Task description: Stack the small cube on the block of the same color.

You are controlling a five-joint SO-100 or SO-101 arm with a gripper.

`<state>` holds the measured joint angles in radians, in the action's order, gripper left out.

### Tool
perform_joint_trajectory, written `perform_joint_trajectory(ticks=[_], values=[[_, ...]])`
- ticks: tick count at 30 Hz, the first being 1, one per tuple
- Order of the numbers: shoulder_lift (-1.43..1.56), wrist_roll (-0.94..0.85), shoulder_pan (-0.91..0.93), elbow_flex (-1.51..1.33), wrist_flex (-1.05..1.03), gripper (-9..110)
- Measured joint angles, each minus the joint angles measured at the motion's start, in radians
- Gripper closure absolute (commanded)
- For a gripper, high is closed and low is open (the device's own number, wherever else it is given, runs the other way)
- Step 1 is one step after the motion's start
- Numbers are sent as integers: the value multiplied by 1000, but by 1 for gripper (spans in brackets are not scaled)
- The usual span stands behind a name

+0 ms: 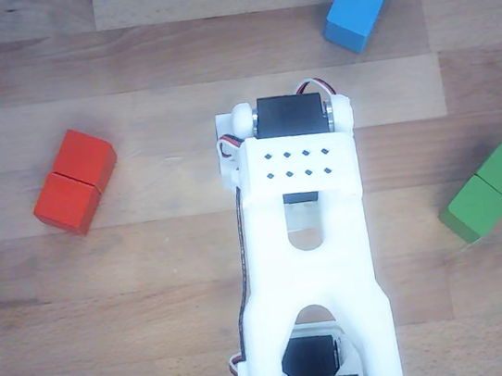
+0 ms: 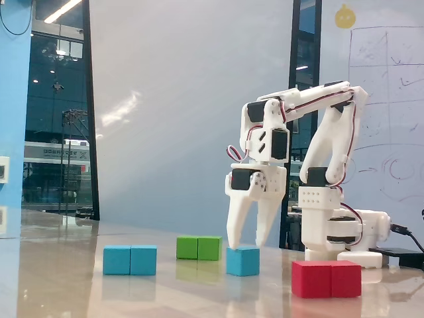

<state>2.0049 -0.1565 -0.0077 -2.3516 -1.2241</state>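
Just above the small cube [image 2: 242,260], the gripper [image 2: 247,244] hangs partly open, empty, fingertips near its top edges.

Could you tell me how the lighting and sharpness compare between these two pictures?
Other view: soft, even light, faint shadows beside the red block and green block, mild blur. Fixed view: bright backlit wall, glossy tabletop mirroring the block and small cube, the gripper reasonably sharp.

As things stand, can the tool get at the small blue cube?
Probably yes: in the fixed view the tool hangs open right over the small cube, fingertips at its top edges, nothing between. The overhead-like view hides the cube under the arm.
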Motion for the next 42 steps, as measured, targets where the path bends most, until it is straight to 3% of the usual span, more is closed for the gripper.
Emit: perform_joint_trajectory(ticks=[30,37,42], values=[[-178,0,9,3,153,80],[-178,0,9,3,153,92],[-178,0,9,3,153,92]])
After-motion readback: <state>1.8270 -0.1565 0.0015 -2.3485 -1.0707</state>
